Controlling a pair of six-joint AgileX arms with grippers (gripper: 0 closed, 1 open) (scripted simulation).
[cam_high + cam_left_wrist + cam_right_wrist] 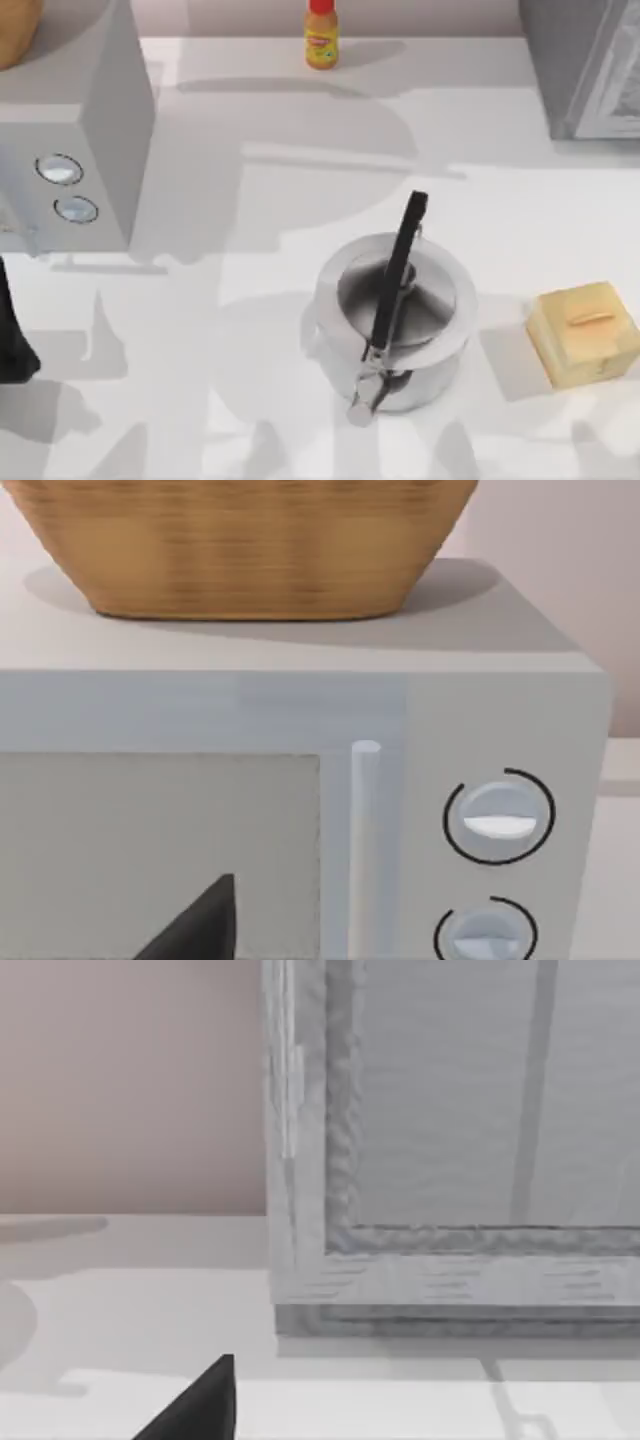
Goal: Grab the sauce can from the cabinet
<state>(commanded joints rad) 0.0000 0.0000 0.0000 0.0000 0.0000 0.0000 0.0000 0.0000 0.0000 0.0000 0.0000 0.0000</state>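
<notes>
A shiny round steel pot (395,315) with a long black handle sits mid-frame on the white surface (200,330); either hand's grip I cannot tell.

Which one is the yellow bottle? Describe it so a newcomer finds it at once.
Start at the table, along its far edge by the wall, between the microwave at left and the cabinet at right. The yellow bottle stands there alone: slim, red-capped, unlike the wide steel pot in front.

Setting: a kitchen counter, rendered.
Appliance: a microwave (300,810) with two dials, a woven basket (240,540) set on top.
Cookware: a steel pot (395,320).
Condiment: a yellow bottle (321,38).
Storage: a grey cabinet (450,1150).
</notes>
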